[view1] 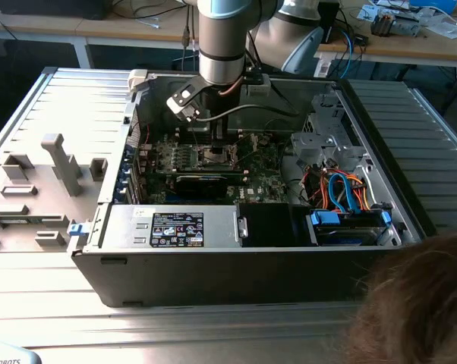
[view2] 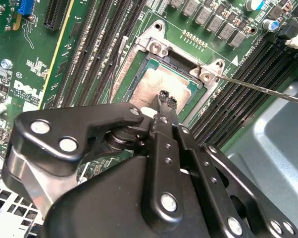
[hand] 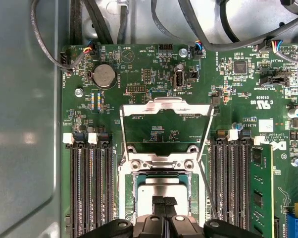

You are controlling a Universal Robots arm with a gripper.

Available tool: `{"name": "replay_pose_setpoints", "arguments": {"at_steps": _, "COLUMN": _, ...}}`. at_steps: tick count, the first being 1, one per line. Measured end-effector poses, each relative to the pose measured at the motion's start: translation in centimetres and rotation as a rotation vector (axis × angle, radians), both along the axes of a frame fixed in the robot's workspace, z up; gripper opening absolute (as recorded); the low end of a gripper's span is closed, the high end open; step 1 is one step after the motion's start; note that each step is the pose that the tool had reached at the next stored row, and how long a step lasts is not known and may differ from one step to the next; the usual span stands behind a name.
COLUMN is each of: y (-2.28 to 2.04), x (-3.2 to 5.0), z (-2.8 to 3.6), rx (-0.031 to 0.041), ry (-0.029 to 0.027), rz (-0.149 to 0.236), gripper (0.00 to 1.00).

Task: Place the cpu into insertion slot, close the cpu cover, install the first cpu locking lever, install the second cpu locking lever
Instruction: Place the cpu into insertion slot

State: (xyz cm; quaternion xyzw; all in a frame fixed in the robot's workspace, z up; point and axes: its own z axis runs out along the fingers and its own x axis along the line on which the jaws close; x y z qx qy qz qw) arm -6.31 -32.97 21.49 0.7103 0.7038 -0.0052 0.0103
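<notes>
While the open computer case (view1: 213, 273) stands on the desk (view1: 213, 334), the green motherboard (hand: 154, 74) lies flat on the case's floor, near its far wall. The cpu cover (hand: 164, 103) is swung up, off the insertion slot (hand: 161, 174). The cpu (hand: 161, 187) lies flat in this slot, directly under the gripper (hand: 164, 202). The jaws are pressed together with nothing between them. Their tips are at the cpu's metal top; whether they touch it I cannot tell.

Motherboard (hand: 139, 67) green; cpu (hand: 161, 187) dull silver-grey; cpu cover (hand: 165, 103) silvery; end effector (hand: 164, 202) black; memory slots (hand: 89, 188) black.
</notes>
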Motion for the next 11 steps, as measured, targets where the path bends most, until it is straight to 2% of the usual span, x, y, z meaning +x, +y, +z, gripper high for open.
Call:
{"name": "replay_pose_setpoints", "arguments": {"at_steps": 6, "y": -0.01, "x": 0.0, "z": 0.07, "rx": -0.0004, "ry": 0.0003, "rz": 0.0, "gripper": 0.11}}
{"name": "replay_pose_setpoints", "arguments": {"at_steps": 11, "y": 0.0, "x": 0.0, "z": 0.43, "rx": -0.0001, "ry": 0.0001, "rz": 0.0, "gripper": 0.11}}
